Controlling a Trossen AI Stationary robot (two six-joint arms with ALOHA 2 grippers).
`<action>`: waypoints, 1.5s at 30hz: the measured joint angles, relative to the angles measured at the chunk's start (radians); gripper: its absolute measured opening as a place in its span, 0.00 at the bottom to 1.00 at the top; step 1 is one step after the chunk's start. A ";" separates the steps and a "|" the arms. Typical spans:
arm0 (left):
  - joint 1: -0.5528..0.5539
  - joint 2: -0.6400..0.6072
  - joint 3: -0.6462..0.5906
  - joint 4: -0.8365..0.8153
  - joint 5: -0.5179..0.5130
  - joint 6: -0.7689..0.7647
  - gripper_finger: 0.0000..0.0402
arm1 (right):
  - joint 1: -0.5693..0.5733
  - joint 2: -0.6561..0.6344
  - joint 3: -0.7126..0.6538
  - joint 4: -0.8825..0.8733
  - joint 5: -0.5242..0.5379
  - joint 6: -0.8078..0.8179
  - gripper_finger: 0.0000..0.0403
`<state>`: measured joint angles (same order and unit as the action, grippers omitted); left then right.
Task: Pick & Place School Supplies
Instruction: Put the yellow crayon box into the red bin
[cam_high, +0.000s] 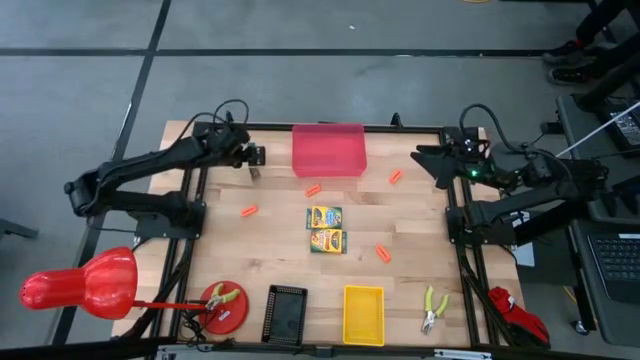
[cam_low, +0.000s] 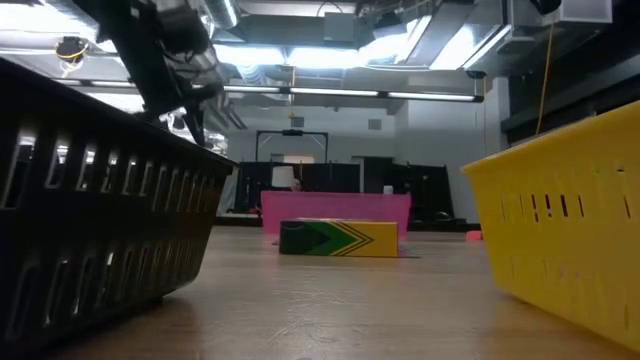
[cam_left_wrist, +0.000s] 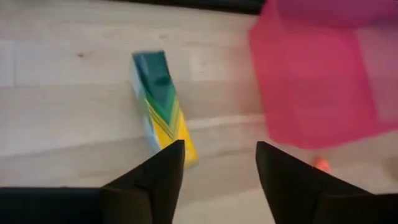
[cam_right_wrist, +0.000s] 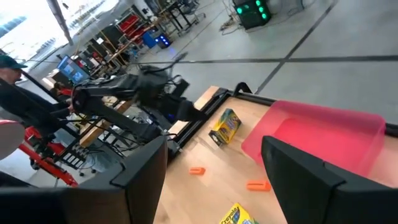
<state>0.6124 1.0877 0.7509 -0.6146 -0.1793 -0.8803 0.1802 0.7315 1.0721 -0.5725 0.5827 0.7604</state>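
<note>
A small yellow-and-dark-green block (cam_left_wrist: 160, 99) lies on the wood by the table's far left, just left of the pink bin; it also shows in the right wrist view (cam_right_wrist: 225, 126). My left gripper (cam_left_wrist: 219, 152) hangs open above it, with one fingertip over the block's yellow end, and it also shows from above (cam_high: 256, 156). Two flat crayon boxes (cam_high: 324, 217) (cam_high: 328, 241) lie side by side at the table's middle; the near one shows edge-on in the low view (cam_low: 340, 238). My right gripper (cam_right_wrist: 214, 146) is open and waits near the far right corner (cam_high: 428, 160).
A pink bin (cam_high: 329, 150) stands at the far edge. A black basket (cam_high: 286, 312) and a yellow basket (cam_high: 363, 313) sit at the near edge. Pliers (cam_high: 433, 308) lie near right, and a red plate (cam_high: 222, 303) near left. Small orange pieces (cam_high: 249, 211) are scattered about.
</note>
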 joint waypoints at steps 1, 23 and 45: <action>0.019 0.021 0.000 0.005 0.008 0.020 0.51 | 0.000 0.000 0.000 0.005 0.000 -0.011 0.65; 0.105 0.229 0.001 0.110 0.043 0.056 0.56 | 0.000 -0.096 0.000 0.070 -0.026 -0.110 0.65; 0.151 0.173 0.000 0.013 0.024 0.073 0.56 | 0.000 -0.096 0.000 0.110 -0.022 -0.123 0.65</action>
<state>0.7631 1.2606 0.7506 -0.6015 -0.1551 -0.8073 0.1799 0.6357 1.0721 -0.4623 0.5606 0.6378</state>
